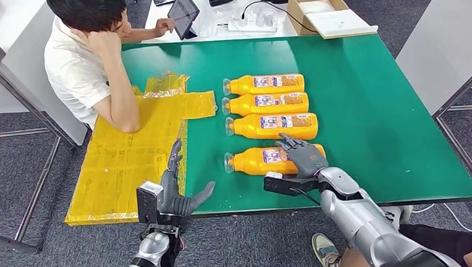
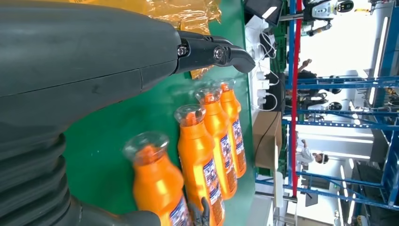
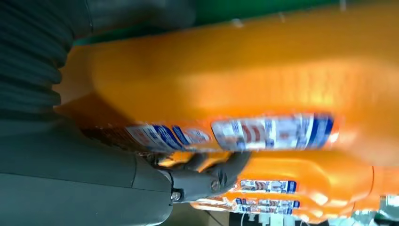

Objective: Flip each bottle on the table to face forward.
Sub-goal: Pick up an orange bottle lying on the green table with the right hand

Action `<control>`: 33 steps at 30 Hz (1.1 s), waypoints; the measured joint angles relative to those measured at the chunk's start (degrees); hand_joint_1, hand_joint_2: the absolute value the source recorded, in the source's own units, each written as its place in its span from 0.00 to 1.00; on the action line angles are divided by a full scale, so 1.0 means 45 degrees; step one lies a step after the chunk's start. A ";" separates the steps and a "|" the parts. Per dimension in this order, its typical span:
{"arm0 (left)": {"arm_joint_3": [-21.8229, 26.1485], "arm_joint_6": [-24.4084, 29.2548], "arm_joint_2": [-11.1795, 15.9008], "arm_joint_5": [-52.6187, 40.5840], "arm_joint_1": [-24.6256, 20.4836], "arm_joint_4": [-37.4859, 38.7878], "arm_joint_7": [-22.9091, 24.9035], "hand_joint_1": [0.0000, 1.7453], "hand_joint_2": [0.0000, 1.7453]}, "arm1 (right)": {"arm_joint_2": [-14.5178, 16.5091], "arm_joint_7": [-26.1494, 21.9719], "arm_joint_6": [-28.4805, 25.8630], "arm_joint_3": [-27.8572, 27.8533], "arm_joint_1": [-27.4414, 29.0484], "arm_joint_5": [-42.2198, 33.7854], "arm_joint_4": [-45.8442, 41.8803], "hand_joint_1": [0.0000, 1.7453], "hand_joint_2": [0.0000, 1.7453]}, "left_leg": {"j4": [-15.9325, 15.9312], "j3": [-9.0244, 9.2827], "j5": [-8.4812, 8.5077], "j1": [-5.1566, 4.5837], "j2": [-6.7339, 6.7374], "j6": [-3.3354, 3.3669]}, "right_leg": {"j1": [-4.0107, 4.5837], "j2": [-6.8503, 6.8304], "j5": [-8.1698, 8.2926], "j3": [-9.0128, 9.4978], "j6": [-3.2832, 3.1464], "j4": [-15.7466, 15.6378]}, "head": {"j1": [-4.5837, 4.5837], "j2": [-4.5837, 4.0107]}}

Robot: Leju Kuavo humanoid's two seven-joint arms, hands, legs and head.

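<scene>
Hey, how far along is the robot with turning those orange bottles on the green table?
The three far bottles lie in a neat row with labels showing, so they look done. The right hand rests on the nearest bottle, which is the one being worked now; whether it grips it is unclear. The left hand hovers open at the table edge. That nearest bottle seems the last.

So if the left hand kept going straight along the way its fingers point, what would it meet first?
Probably nothing on the table, as it would pass above the yellow plastic sheet: the open left hand points away from the robot along that sheet's edge on the green table, left of the orange bottles. It is well above the table top.
</scene>
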 joint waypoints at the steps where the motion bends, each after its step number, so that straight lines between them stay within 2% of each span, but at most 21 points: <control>1: 0.0022 -0.0013 0.0000 0.0004 -0.0006 0.0012 -0.0010 0.00 1.00 | -0.0029 -0.0024 0.0058 0.0063 -0.0083 -0.0010 0.0090 0.99 1.00 | 0.0000 0.0006 0.0001 -0.0001 -0.0004 0.0001 | -0.0001 -0.0001 0.0000 0.0008 0.0000 0.0000 | 0.0001 0.0000; 21: 0.0135 -0.0033 -0.0002 0.0007 -0.0092 0.0121 -0.0024 0.00 1.00 | -0.0114 -0.0046 0.0126 0.0384 -0.0500 -0.0101 0.0653 1.00 1.00 | 0.0001 0.0028 0.0003 -0.0005 -0.0007 0.0005 | -0.0005 -0.0001 0.0001 0.0031 0.0001 0.0001 | 0.0001 0.0000; 25: 0.0143 -0.0064 -0.0001 0.0035 -0.0146 0.0182 -0.0066 0.00 1.00 | -0.0138 -0.0048 0.0567 0.0497 -0.0625 -0.0195 0.0737 1.00 1.00 | 0.0001 0.0034 0.0003 -0.0005 -0.0005 0.0004 | -0.0004 0.0000 0.0001 0.0032 0.0001 0.0000 | 0.0000 0.0000; 29: 0.0169 -0.0090 0.0000 0.0056 -0.0202 0.0289 -0.0175 0.00 1.00 | -0.0223 -0.0120 0.1146 0.0736 -0.0852 -0.0592 0.0871 1.00 1.00 | 0.0001 0.0048 0.0003 -0.0004 -0.0005 0.0004 | -0.0002 -0.0001 0.0000 0.0042 0.0001 0.0000 | -0.0001 0.0000; 33: 0.0258 -0.0089 -0.0001 0.0312 -0.0207 0.0324 -0.0213 0.00 1.00 | -0.0273 -0.0873 0.0828 0.0744 -0.0726 -0.1759 0.0834 1.00 1.00 | 0.0001 0.0053 0.0002 -0.0002 -0.0005 0.0004 | 0.0000 -0.0001 0.0000 0.0052 0.0001 0.0001 | 0.0000 0.0000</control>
